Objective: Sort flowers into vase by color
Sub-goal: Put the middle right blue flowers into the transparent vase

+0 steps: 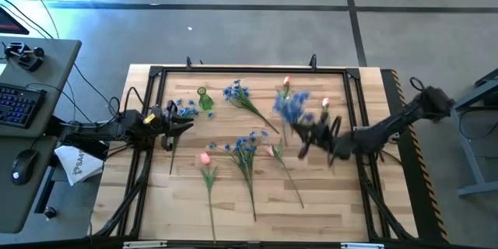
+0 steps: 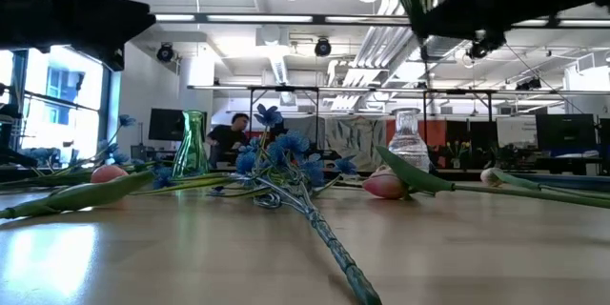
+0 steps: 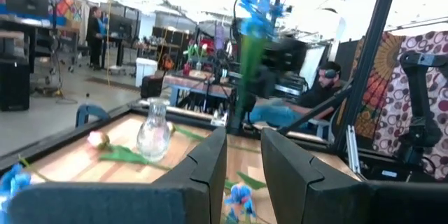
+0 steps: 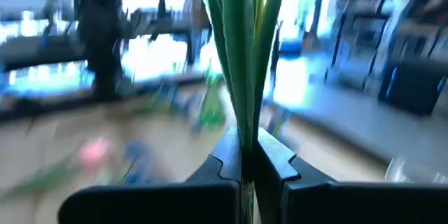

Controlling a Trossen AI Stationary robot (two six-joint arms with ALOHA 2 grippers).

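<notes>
My right gripper (image 1: 310,134) is over the table's right half, shut on a blue-blossomed flower (image 1: 292,109) that is lifted off the wood. My left gripper (image 1: 174,121) is open and hovers at the table's left side, beside the green vase (image 1: 205,99) and a blue flower (image 1: 185,107) lying next to it. A clear glass vase (image 2: 407,146) stands right of centre. More blue flowers (image 1: 237,93) (image 1: 247,146) and pink tulips (image 1: 206,158) (image 1: 274,152) lie flat on the tabletop. My right gripper pinches the blue flower's green stem and leaves (image 4: 245,122) between its two fingers (image 4: 280,157). The stem stands upright, across the level fingers. The flower is lifted clear of the table, with its blossoms (image 3: 255,7) on top in the left wrist view.
A black frame (image 1: 249,70) runs around the wooden table. Two more pink buds (image 1: 286,83) (image 1: 325,104) show near the far right. A desk with keyboard and mouse (image 1: 19,105) stands left of the table. People sit in the room beyond (image 3: 322,87).
</notes>
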